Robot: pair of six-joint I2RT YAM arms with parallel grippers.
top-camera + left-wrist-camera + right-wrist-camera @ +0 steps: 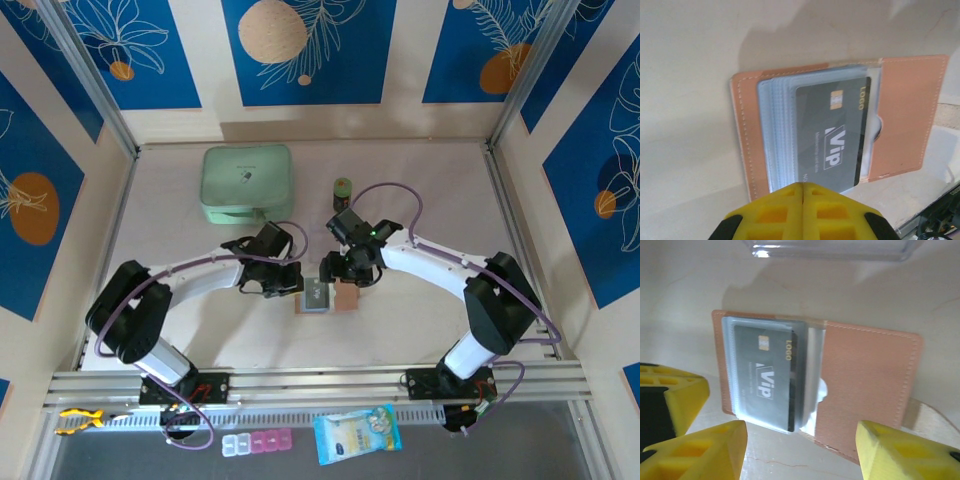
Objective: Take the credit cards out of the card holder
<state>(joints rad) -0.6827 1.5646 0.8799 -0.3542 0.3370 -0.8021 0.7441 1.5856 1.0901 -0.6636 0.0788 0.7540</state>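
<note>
Now L claw (802, 202) shut beside open card holder (910, 115); R claw (800, 432) open over it.

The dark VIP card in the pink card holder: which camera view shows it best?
The left wrist view: the card is largest there, its chip and lettering readable. The right wrist view shows it smaller and tilted, yet readable. The top external view gives a small dark patch on the card holder.
</note>
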